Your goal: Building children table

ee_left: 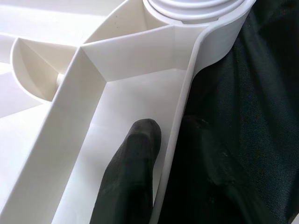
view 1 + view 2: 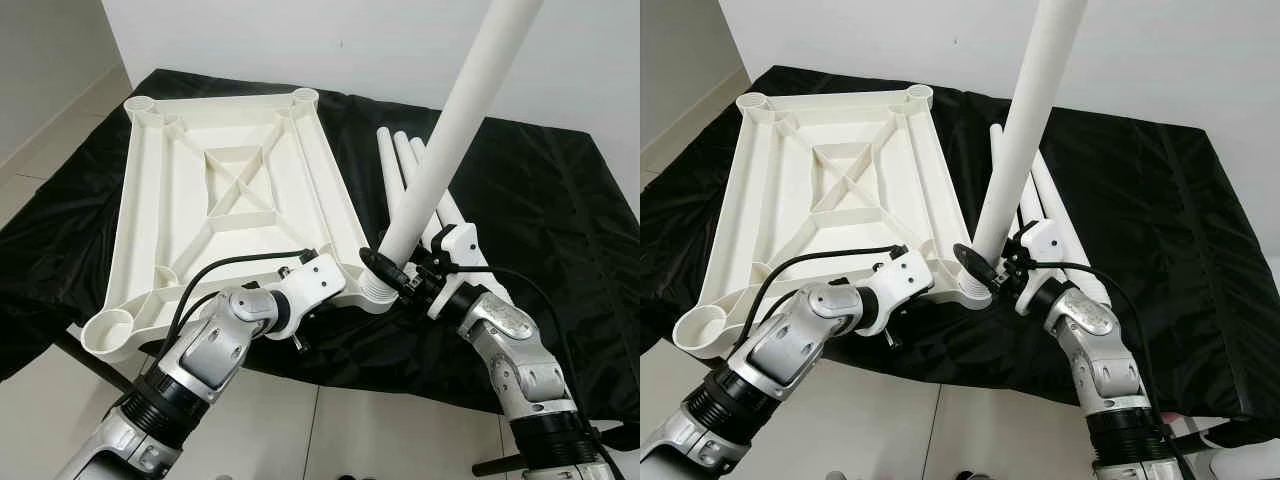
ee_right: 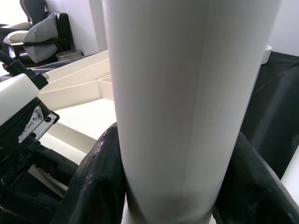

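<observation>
I'm looking down at a black cloth (image 2: 540, 190) spread over the work surface, and on its left half lies the white plastic tabletop (image 2: 225, 190), upside down, its ribbed underside facing up with a round socket at each corner. It looks like a light, stiff moulding with smooth, rather slippery skin; the thin outer rim is the natural place to pinch it, since the ribs keep it from flexing much.

To the right of the tabletop, on the cloth, lie the spare legs (image 2: 400, 160), white tubes side by side, touching or nearly so.

My right gripper (image 2: 398, 268) is clenched around the lower end of one table leg (image 2: 455, 110), which stands tilted, rising up and to the right, its threaded foot sitting at the near right corner socket (image 2: 372, 290). The tube is rigid and light but smooth, so I judge the grip belongs low, close to the socket, where I have it; higher up it would lever and could slip or cross-thread.

My left gripper (image 1: 161, 177) pinches the tabletop's near rim just left of that socket, one finger (image 1: 133, 172) inside the rim wall and the other outside against the cloth, steadying the top.
</observation>
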Tool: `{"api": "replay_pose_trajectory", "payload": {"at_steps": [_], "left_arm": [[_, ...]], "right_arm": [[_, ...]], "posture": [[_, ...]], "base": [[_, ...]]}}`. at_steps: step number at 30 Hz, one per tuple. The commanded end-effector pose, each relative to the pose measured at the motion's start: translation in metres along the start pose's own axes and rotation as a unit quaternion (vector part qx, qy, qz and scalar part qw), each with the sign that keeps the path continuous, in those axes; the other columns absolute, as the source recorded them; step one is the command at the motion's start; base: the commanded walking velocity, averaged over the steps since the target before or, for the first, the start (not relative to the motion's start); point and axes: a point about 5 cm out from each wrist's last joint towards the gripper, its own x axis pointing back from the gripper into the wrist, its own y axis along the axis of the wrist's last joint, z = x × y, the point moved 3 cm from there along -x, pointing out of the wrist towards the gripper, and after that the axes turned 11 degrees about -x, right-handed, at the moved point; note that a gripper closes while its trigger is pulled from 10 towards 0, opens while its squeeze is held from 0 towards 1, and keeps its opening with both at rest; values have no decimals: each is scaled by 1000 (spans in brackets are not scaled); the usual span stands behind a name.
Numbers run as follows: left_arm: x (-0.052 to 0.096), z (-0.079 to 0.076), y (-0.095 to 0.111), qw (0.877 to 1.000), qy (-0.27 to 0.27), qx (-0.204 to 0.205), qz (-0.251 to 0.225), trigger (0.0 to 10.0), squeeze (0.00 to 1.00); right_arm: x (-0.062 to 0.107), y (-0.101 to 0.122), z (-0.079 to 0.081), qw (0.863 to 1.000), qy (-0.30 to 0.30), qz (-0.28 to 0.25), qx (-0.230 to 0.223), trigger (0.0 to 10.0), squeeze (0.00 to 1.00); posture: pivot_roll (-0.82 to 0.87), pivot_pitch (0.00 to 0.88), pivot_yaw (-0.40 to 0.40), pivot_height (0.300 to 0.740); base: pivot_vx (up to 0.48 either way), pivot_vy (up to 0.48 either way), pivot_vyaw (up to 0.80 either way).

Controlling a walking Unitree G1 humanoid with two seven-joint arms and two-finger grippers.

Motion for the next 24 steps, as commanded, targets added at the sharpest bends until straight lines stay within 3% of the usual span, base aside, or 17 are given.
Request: {"api": "replay_pose_trajectory", "payload": {"at_steps": [1, 2, 3, 4, 24], "left_arm": [[-1, -9, 2, 1000, -23, -3, -9, 10000, 0], [-1, -9, 2, 1000, -23, -3, -9, 10000, 0], [-1, -9, 2, 1000, -23, -3, -9, 10000, 0], [-1, -9, 2, 1000, -23, -3, -10, 10000, 0], [0, -9, 3, 1000, -22, -1, -10, 10000, 0]], "right_arm": [[0, -4, 5, 1000, 11, 1, -23, 2000, 0], [0, -5, 5, 1000, 8, 3, -22, 7137, 0], [0, -5, 5, 1000, 8, 3, -22, 7137, 0], [0, -6, 6, 1000, 8, 3, -22, 10000, 0], [-6, -9, 23, 1000, -6, -9, -29, 10000, 0]], "posture": [[-93, 154, -10, 740], [-93, 153, -11, 740], [-93, 153, -11, 740], [-93, 153, -11, 740], [-91, 168, -12, 740]], "base": [[0, 0, 0], [0, 0, 0], [0, 0, 0], [0, 0, 0], [0, 0, 0]]}}
